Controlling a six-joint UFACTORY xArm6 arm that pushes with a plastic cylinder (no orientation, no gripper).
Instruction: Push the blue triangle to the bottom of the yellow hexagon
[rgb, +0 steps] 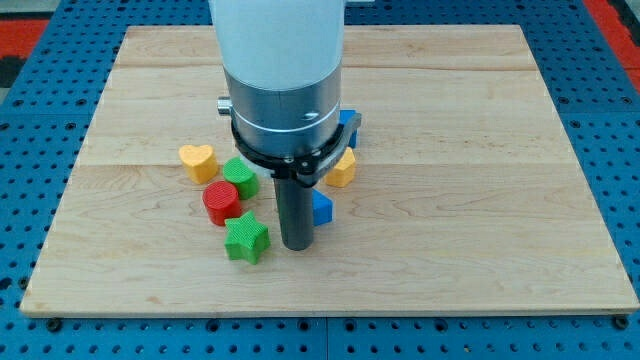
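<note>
Blue triangle sits just right of my tip, touching or nearly touching the rod, and already just below the yellow hexagon, which the arm half hides. It looks like a small, light, stiff plastic piece that should slide easily on the tabletop but could spin if pushed off-centre, so a flat side is the place to press (there is no gripper here to open or close). The arm hangs straight down over the blocks, its rod upright.
</note>
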